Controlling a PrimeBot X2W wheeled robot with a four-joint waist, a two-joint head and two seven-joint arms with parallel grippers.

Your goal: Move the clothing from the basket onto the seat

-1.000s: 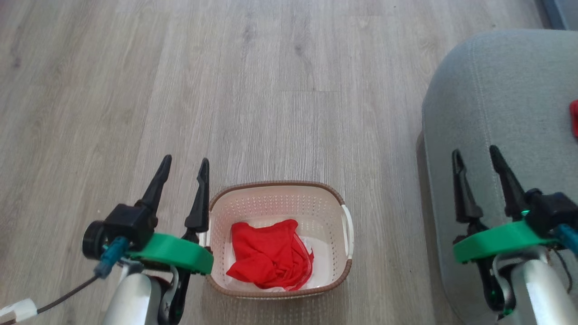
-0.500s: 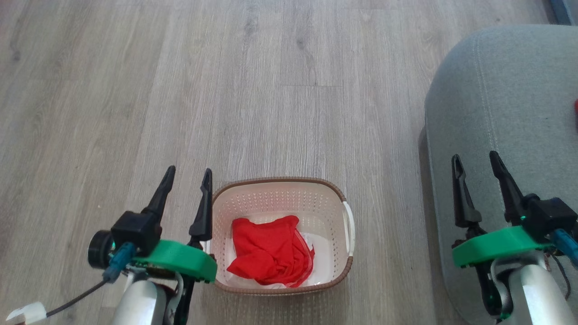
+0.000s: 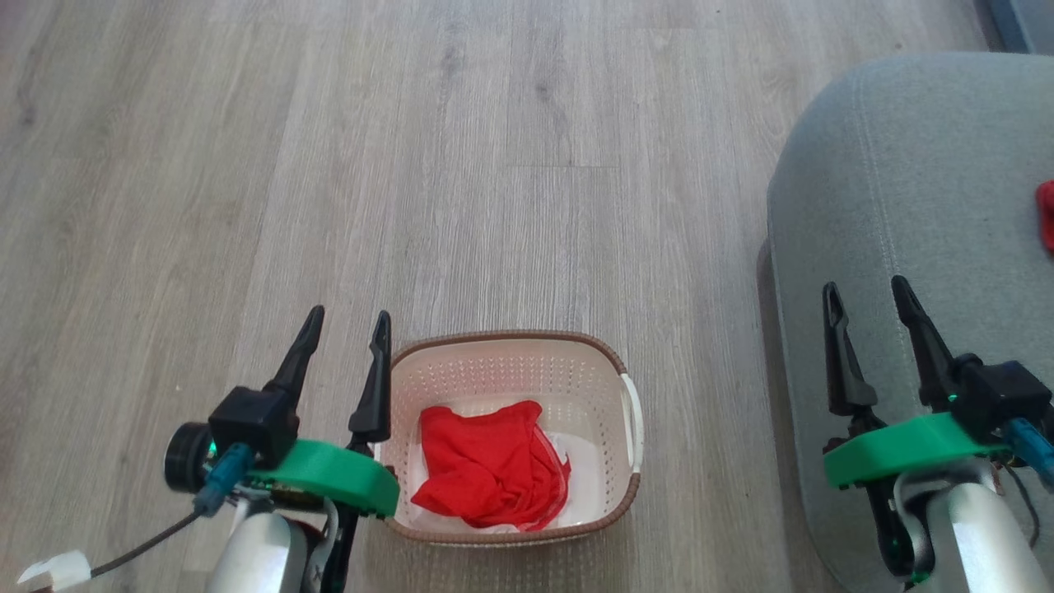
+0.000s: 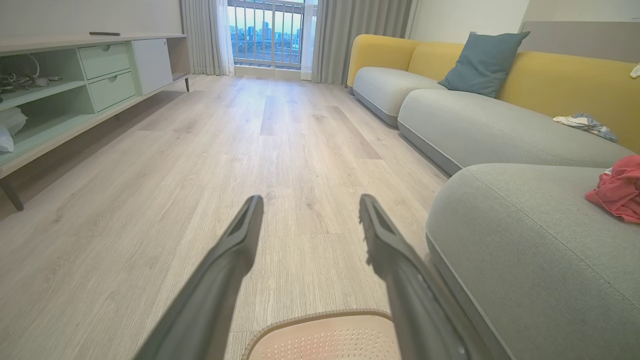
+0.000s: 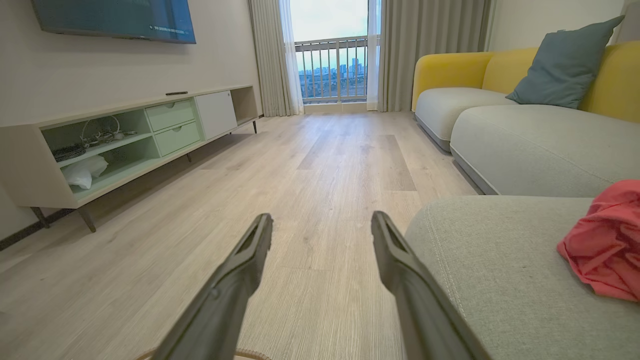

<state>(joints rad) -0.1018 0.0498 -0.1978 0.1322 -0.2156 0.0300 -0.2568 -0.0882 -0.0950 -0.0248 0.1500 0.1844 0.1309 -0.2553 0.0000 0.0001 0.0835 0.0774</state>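
Note:
A crumpled red garment lies in the cream perforated basket on the wood floor, bottom centre of the head view. My left gripper hovers open and empty just left of the basket's rim. Over the front of the grey seat my right gripper stands open with nothing in it. A second red garment rests on the seat at the right edge; it also appears in the wrist views.
Pale wood floor stretches ahead. A long low TV cabinet lines the left wall. A yellow-backed sofa with a blue-grey pillow runs along the right, beyond the seat. A balcony door is at the far end.
The head camera swayed slightly, shifting the whole picture. My left gripper has edged a little right toward the basket. Both grippers stay open; the garment in the basket has not moved.

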